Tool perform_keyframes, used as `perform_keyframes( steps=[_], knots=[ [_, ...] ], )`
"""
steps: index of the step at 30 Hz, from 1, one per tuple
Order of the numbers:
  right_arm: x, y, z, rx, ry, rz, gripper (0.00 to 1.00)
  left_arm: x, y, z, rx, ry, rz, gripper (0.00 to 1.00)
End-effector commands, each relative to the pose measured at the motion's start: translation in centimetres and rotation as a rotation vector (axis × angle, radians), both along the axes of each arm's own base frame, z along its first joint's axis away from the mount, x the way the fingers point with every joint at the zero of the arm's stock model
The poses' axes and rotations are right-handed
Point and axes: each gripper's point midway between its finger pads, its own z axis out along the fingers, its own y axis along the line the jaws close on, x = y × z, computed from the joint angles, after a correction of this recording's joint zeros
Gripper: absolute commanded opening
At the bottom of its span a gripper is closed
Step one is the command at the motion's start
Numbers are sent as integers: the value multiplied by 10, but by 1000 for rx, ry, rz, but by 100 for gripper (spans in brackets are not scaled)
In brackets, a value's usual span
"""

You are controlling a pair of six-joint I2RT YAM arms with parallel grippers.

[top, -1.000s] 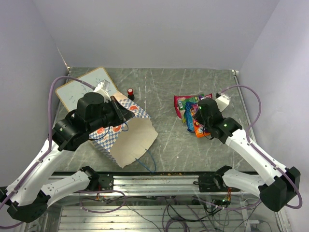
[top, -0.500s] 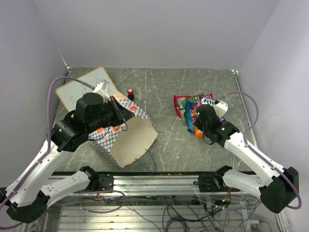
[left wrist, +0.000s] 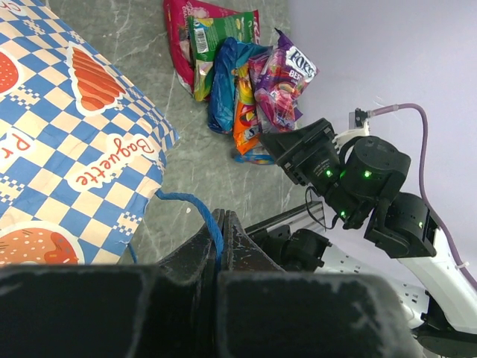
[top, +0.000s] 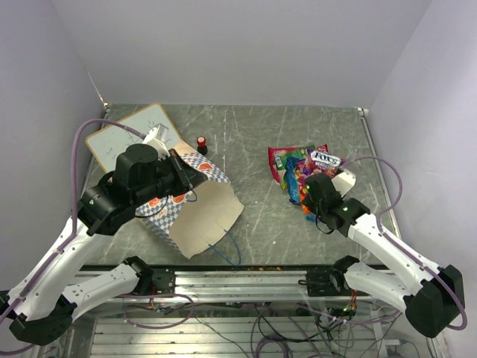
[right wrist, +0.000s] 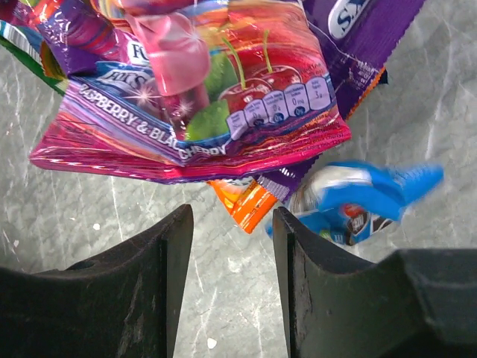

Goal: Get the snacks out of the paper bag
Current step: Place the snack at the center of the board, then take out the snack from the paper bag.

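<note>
The paper bag (top: 197, 212) lies on its side at the left, its checked band (left wrist: 67, 149) showing in the left wrist view. My left gripper (top: 186, 179) is shut (left wrist: 220, 224) on the bag's blue cord handle (left wrist: 195, 203), which runs down between the jaws. The snacks (top: 302, 168) lie in a loose pile on the table at the right, outside the bag (left wrist: 246, 82). My right gripper (top: 309, 195) hangs open (right wrist: 231, 224) just at the near side of the pile (right wrist: 201, 97), with nothing between its fingers. An orange packet corner (right wrist: 250, 205) and a blurred blue packet (right wrist: 365, 201) lie just beyond the tips.
A white writing board (top: 127, 138) lies at the back left behind the bag. A small red-capped bottle (top: 202, 143) stands behind the bag's far corner. The metal rail (top: 238, 280) runs along the near edge, and walls close in on three sides.
My right arm has drawn back toward the near edge, off the pile, uncovering the purple packet. The left arm and the bag have stayed put.
</note>
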Motion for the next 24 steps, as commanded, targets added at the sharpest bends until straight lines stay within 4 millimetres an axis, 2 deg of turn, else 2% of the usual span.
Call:
perform_keyframes(
  steps=[1,3,6,11,14,16,18,22,24],
  knots=[
    [-9,-10,-11,16,5,-64,47,-2,-3,-2,-4,-8,-31,7],
    [-10,-10,-19,13,16,-64,47,-3,-4,-2,-6,-7,-37,7],
    [-8,-3,-19,8,32,-15,47,-3,-5,-1,-3,-7,-44,7],
    [3,14,4,-22,-17,182,50,-4,1,1,26,-23,-36,7],
    [12,48,31,-3,-100,435,52,-5,4,1,40,-33,-40,7],
    [15,78,52,37,-182,621,54,-6,5,1,47,-40,-45,7],
    [10,109,69,82,-243,791,55,-7,5,1,54,-52,-53,7],
    [-2,163,90,119,-314,935,57,-10,11,0,65,-62,-46,7],
    [-20,202,99,85,-367,1068,59,-12,14,0,57,-65,-37,7]
  ],
)
